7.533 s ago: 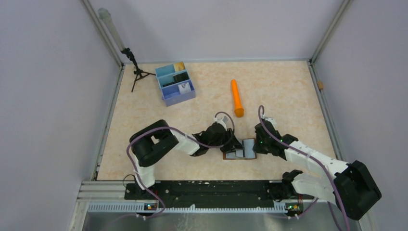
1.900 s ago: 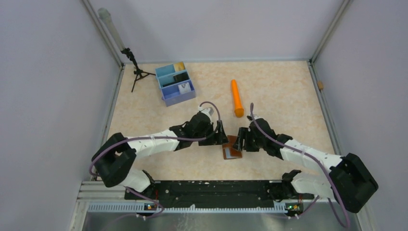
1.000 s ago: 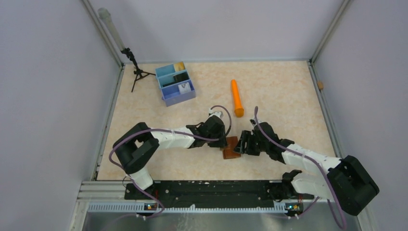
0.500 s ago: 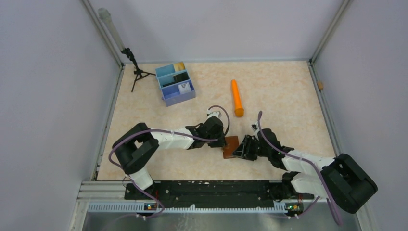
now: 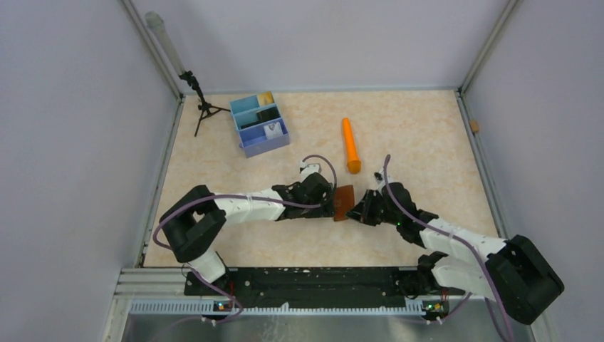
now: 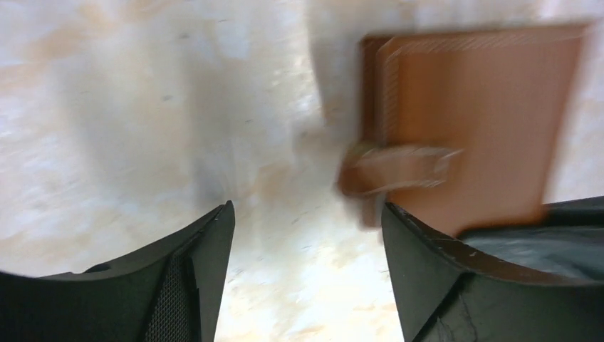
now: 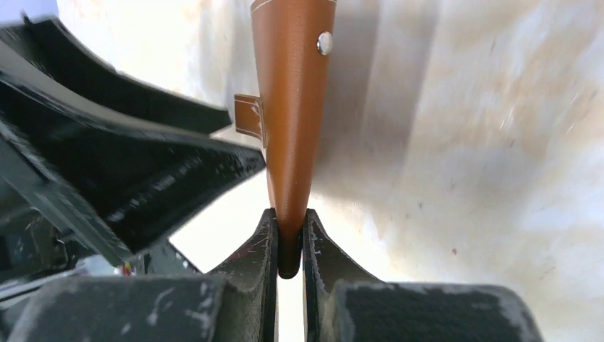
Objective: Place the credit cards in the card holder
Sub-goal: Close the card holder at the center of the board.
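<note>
Our right claw [image 7: 288,239] is clamped tight on one edge of the folded brown card holder [image 7: 292,107]. The holder rises from between the fingers, its silver snap stud [image 7: 325,43] on the right face and its tab [image 7: 249,117] jutting left. Our left claw [image 6: 306,210] gapes wide with nothing between its fingers. The card holder sits just past that claw's right finger [image 6: 456,278], blurred, with the tab hanging loose. From above, we see both claws nose to nose in the middle of the table [image 5: 427,142], the holder between them. Well behind, a blue tray [image 5: 267,147] keeps the credit cards apart: a tan-gold card [image 5: 266,97] in the far compartment, a black card [image 5: 268,114] in the middle one and a white card [image 5: 272,131] in the nearest. An orange cylinder [image 5: 350,144] lies just beyond the claws, and a small black tripod [image 5: 201,105] stands left of the tray.
</note>
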Controlling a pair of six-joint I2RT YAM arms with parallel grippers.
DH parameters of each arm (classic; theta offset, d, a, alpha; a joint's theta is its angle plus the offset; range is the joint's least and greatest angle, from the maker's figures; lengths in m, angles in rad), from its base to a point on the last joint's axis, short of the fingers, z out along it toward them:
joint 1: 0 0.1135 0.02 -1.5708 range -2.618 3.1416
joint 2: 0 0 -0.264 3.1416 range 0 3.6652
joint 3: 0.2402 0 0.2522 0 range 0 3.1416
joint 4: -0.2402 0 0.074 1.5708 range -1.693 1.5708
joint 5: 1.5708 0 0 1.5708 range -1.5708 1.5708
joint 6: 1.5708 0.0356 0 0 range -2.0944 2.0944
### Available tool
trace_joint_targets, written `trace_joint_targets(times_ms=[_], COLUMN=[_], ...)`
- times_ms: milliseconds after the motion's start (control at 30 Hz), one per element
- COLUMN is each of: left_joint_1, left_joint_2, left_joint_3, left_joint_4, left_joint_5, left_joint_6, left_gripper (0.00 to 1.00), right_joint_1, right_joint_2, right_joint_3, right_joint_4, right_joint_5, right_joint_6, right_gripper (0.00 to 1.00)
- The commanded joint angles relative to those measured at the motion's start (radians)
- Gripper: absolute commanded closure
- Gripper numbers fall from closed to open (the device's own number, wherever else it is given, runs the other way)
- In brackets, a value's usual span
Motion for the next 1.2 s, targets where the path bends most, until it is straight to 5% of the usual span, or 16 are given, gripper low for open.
trace_joint_targets(times_ms=[0, 267, 500, 867, 967, 1167], left_joint_1=[-0.006, 0.006, 0.034, 0.04, 0.04, 0.04], left_joint_2=[-0.1, -0.242, -0.299, -0.235, -0.218, -0.207], left_joint_3=[0.122, 0.269, 0.17, 0.121, 0.114, 0.098], left_joint_4=[-0.315, -0.279, -0.072, -0.03, -0.023, -0.002], left_joint_5=[-0.177, -0.189, -0.166, -0.089, -0.071, -0.052], left_joint_6=[0.075, 0.073, -0.021, -0.087, -0.093, -0.104], left_gripper=[0.18, 0.09, 0.04, 0.03, 0.12, 0.47], right_joint_1=[0.001, 0.18, 0.395, 0.557, 0.59, 0.66], right_joint_2=[-0.088, -0.097, -0.043, 0.071, 0.116, 0.215], right_joint_3=[0.162, 0.333, 0.399, 0.486, 0.513, 0.577], right_joint_4=[-0.142, -0.306, -0.32, -0.325, -0.347, -0.416], right_joint_5=[0.176, 0.481, 0.731, 0.93, 0.991, 1.14], right_joint_6=[-0.207, -0.362, -0.374, -0.407, -0.408, -0.408], right_gripper=[1.0, 1.0, 1.0, 1.0, 1.0, 1.0])
